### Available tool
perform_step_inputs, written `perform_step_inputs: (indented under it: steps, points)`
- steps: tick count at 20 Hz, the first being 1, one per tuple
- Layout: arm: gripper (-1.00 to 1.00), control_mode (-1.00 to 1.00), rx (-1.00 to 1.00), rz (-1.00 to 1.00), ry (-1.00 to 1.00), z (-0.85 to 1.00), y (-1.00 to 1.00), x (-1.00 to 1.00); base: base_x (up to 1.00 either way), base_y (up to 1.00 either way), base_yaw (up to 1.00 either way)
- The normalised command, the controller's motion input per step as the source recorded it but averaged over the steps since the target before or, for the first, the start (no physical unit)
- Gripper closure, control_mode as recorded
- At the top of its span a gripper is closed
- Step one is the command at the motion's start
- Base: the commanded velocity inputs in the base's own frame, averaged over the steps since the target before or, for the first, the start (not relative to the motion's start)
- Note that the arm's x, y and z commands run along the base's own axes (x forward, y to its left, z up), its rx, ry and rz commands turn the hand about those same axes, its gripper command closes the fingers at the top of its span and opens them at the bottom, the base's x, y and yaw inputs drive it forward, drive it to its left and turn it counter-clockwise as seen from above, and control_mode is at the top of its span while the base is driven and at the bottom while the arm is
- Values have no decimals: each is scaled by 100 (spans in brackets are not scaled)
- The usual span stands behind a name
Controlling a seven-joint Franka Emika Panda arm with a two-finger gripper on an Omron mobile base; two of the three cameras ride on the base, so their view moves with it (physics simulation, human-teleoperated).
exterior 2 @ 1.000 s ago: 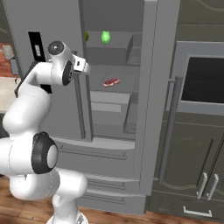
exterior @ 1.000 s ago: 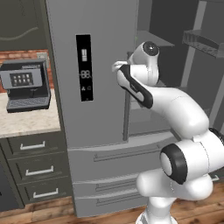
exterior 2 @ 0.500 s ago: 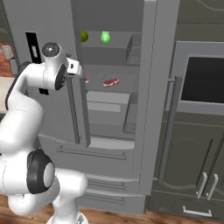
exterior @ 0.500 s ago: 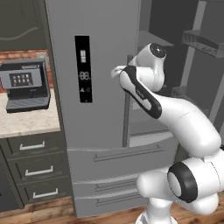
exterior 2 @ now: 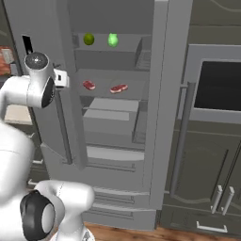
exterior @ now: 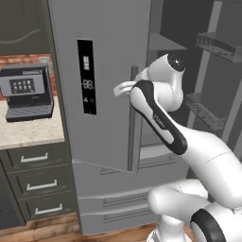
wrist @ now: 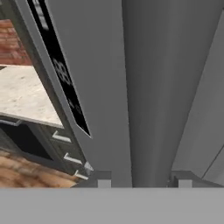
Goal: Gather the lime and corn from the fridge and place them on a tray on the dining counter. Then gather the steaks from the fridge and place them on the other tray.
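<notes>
My gripper [exterior: 124, 88] is shut on the long vertical handle [exterior: 133, 123] of the fridge's left door [exterior: 108, 56], which stands partly swung open. In the hand view the handle [wrist: 153, 87] runs up between my fingertips [wrist: 98, 178]. From the right, the gripper [exterior 2: 61, 79] sits at the door's edge. Inside the fridge [exterior 2: 162, 94], the darker green, round lime rests on the top shelf beside a bright-green thing, likely the corn. Two steaks [exterior 2: 88, 85] [exterior 2: 118, 88] lie on the shelf below. The trays and the dining counter are out of view.
A coffee machine [exterior: 26, 92] stands on the wall counter left of the fridge, above dark drawers [exterior: 40, 184]. The open right door's shelves [exterior: 212, 42] jut out on the right. A wall oven [exterior 2: 219, 84] and cabinet doors [exterior 2: 221, 197] flank the fridge.
The left fridge door has swung farther open with my gripper on its handle. The arm has drawn back toward me, and a second steak and the darker green lime now show inside.
</notes>
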Motion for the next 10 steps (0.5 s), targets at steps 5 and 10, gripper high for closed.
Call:
perform_step_inputs:
  steps: [5,10]
  points:
    - [100,-100,0,9,1,0,98,-82,0,0,0]
    - [-100,-100,0,8,0,-11,78,-93,0,0,0]
